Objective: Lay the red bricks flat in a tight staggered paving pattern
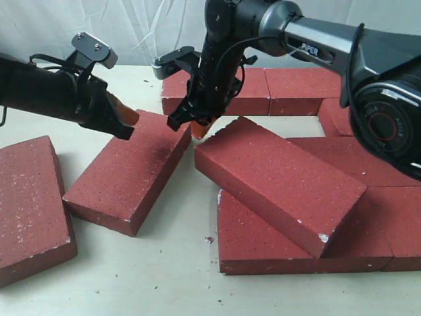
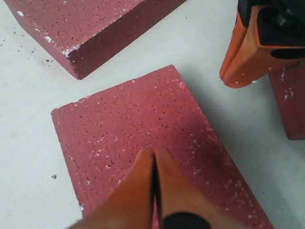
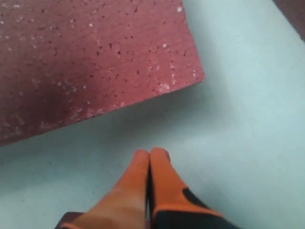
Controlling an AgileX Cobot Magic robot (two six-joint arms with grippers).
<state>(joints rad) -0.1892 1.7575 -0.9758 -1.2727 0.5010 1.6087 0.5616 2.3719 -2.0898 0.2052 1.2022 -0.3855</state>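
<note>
Several red bricks lie on the pale table. One loose brick lies askew at centre left. My left gripper is shut with nothing in it, its tips low over that brick's far end. My right gripper is also shut and empty. It points down at the bare table between the loose brick and a tilted brick that rests on top of flat ones. In the right wrist view the shut fingertips hover over the table beside a brick corner.
Another loose brick lies at the far left. Flat bricks form a row at the back and a group at the right. White cloth hangs behind the table. The right arm's joint is at the right edge.
</note>
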